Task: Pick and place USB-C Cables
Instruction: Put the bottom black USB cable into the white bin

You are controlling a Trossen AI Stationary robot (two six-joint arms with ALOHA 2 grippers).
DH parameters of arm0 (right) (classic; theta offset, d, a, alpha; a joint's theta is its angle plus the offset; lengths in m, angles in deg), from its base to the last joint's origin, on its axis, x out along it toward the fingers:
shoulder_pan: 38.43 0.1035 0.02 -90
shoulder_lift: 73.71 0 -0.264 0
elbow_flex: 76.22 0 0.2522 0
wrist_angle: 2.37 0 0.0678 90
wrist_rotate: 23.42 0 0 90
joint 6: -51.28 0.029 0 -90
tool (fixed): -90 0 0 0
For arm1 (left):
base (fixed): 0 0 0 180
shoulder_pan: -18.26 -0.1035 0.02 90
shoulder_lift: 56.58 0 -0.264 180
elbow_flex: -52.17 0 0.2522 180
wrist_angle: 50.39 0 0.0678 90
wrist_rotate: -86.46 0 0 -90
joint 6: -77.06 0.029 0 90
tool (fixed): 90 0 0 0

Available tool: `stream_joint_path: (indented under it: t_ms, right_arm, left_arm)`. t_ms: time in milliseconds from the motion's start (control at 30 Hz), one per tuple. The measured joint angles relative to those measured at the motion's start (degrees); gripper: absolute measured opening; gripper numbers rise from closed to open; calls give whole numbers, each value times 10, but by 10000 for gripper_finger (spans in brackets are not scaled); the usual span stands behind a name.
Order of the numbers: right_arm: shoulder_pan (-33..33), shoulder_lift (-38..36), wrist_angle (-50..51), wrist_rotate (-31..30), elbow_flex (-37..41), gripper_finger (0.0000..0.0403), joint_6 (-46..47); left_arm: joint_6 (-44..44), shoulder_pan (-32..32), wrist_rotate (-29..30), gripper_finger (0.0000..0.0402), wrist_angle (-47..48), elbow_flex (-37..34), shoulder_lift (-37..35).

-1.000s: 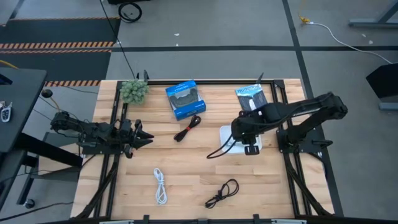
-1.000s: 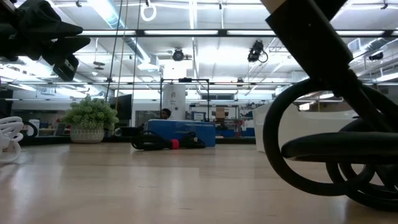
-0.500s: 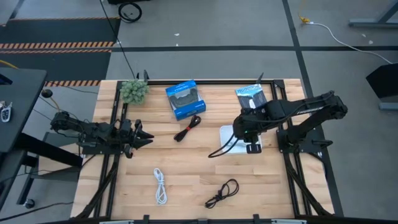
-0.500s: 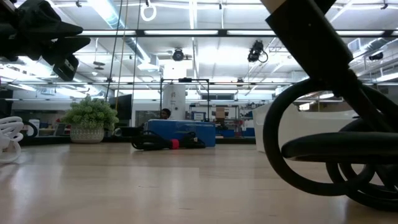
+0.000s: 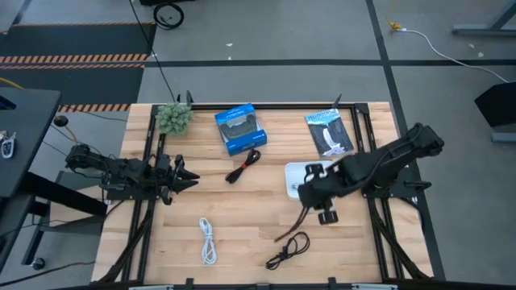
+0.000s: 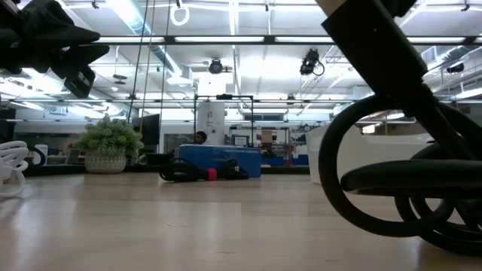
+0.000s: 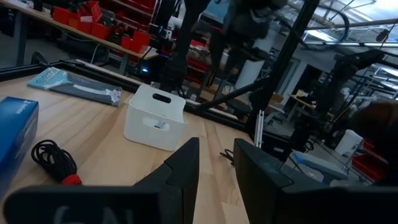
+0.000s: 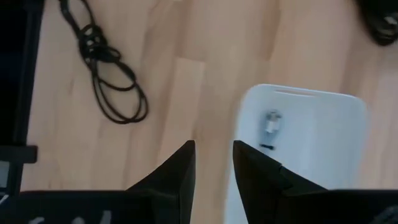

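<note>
Since a second ago the right gripper (image 5: 316,196) has swung off the white box (image 5: 297,179) toward the near edge of the surface (image 5: 242,217), and a dark line trails from it, separate from the black cable (image 5: 289,248) lying loosely coiled near that edge. From above I cannot tell whether that trailing line is pinched or only hanging. In the right wrist view its two fingers (image 8: 177,174) stand a little apart with bare wood and the edge of the white box (image 8: 298,143) between them, nothing visibly clamped; the black cable (image 8: 106,74) lies well away from the tips.

Left gripper (image 5: 184,176) waits at the left side of the surface, its fingers (image 7: 180,171) parted on nothing. Near it, the black cable with red (image 5: 246,166) lies just beside the blue box (image 5: 239,128), and the white cable (image 5: 208,239) lies toward the near edge, well apart from both grippers. A small plant (image 5: 173,118) and a flat packet (image 5: 329,131) sit along the far edge.
</note>
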State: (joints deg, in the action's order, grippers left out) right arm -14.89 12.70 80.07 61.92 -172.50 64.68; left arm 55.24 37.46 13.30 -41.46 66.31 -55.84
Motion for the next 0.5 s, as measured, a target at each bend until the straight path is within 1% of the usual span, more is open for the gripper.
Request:
stream_joint_path:
  t_ms: [200, 333, 500]
  right_arm:
    - [48, 51, -40, 10, 0, 114, 12]
    - [70, 83, -84, 30, 0, 114, 15]
    - [92, 122, -122, 34, 0, 114, 12]
  left_arm:
    - [0, 0, 0, 107, 0, 0, 0]
    - [0, 0, 0, 107, 0, 0, 0]
    - [0, 0, 0, 107, 0, 0, 0]
